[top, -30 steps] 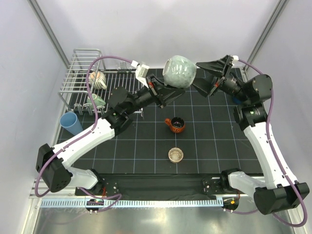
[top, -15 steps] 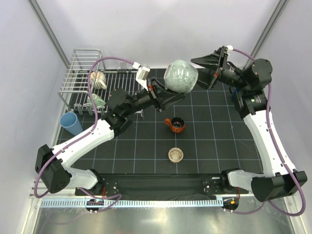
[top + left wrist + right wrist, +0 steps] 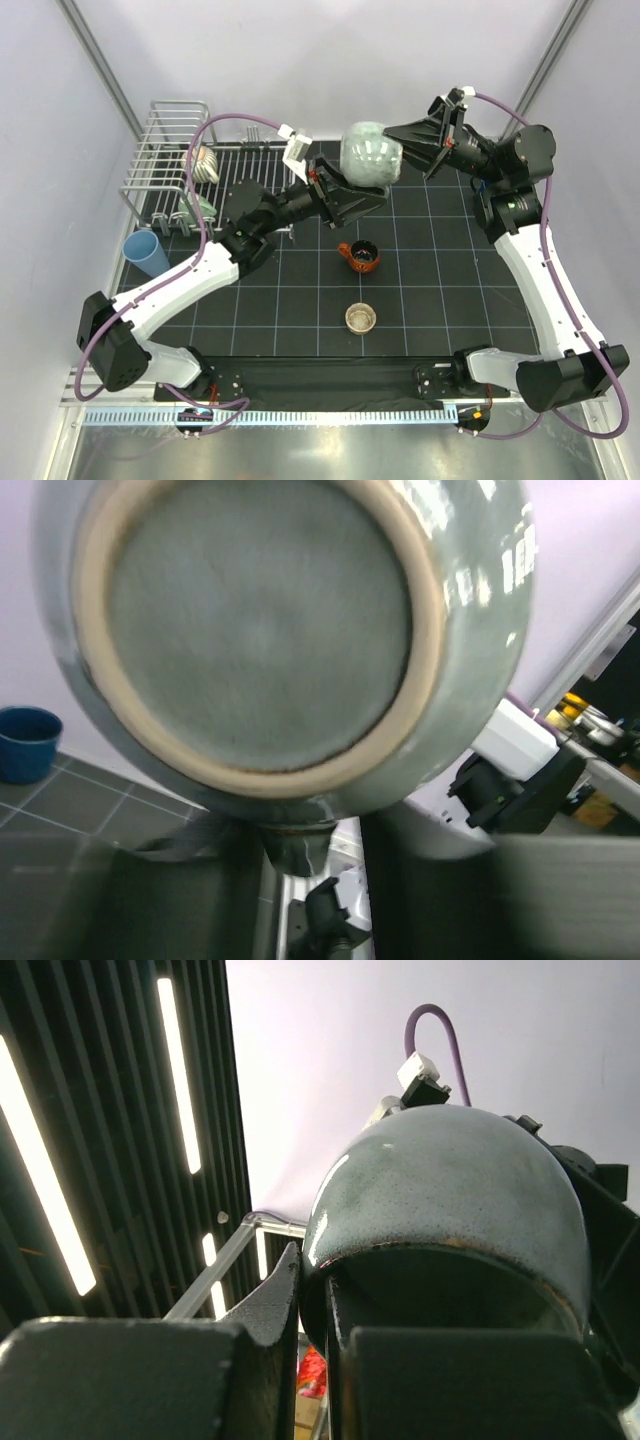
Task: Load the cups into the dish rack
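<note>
A grey-green glazed cup hangs in the air above the back of the mat, between my two grippers. My right gripper is shut on its rim, one finger outside the wall and one inside, as the right wrist view shows. My left gripper sits under the cup; in the left wrist view its fingers stand apart round the cup's handle, with a gap on the right side. The cup's unglazed base fills that view. The dish rack stands at the back left.
A ribbed cream cup and a pale green cup lie in the rack. A light blue tumbler stands beside the rack. An orange-brown cup and a small tan cup sit mid-mat. A dark blue cup stands far off.
My right gripper has moved in and closed on the cup's rim. My left gripper's fingers have spread wider round the handle. The cup has turned a little.
</note>
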